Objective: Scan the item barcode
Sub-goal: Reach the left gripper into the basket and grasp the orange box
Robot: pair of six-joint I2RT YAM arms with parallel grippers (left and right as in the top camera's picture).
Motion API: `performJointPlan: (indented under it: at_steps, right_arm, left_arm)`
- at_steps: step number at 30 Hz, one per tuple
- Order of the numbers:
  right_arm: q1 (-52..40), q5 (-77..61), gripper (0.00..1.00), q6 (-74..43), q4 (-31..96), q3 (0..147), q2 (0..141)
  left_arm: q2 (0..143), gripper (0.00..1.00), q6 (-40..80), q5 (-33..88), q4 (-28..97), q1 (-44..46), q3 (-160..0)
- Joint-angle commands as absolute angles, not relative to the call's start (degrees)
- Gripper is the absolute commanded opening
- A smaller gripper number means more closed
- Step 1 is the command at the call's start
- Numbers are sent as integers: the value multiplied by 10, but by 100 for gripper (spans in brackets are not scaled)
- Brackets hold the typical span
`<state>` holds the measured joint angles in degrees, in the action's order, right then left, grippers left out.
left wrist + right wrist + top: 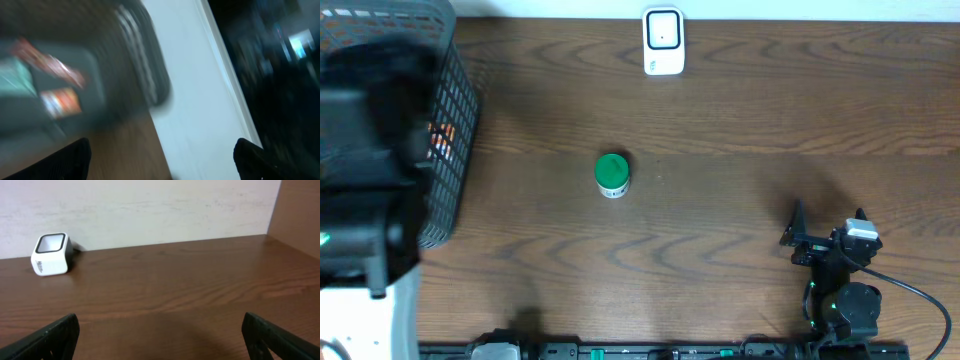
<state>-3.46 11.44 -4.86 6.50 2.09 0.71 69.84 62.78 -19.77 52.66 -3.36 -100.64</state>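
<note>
Nearest the robot, at the front right of the surface [740, 120], the right fingers [55, 336] stand spread as wide as they go, with nothing between them; their camera looks out low over bare wood. On the back left, the left arm [360, 180] is a dark blur over the basket [455, 100]. The left fingers [75, 160] also show wide apart at the two lower corners of their own blurred view, and nothing can be made out between them. That view looks down on the basket and some bright packets [60, 100] inside it, too smeared to read. In the middle of the surface, the jar [612, 172] with a green lid stands alone, well apart from both arms and touched by neither. At the far edge sits the white scanner [663, 40], its window facing up. The step in hand looks like picking an item, since nothing is held. If the jar is that item, the next move calls for a reach to the middle, a grip round its body, and a carry to the scanner with the barcode turned to the window; where the barcode lies cannot be told.
</note>
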Motion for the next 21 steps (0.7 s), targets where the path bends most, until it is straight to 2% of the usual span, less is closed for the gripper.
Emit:
performJointPlan:
  at_steps: [1,4,8,21]
  right_arm:
    - [-37,119,99,-40,65,18,4]
    - [-37,119,99,-40,65,18,4]
    - [-37,119,99,-40,65,18,4]
    - [-37,119,99,-40,65,18,4]
  left_arm:
    - [727,91,557,-121,531,-166,-1005]
    - [769,91,555,-30,530,-259,-1005]
    - [845,91,555,4,529,-316,-1005]
    - [1034,91,596,5,489,-304,-1005]
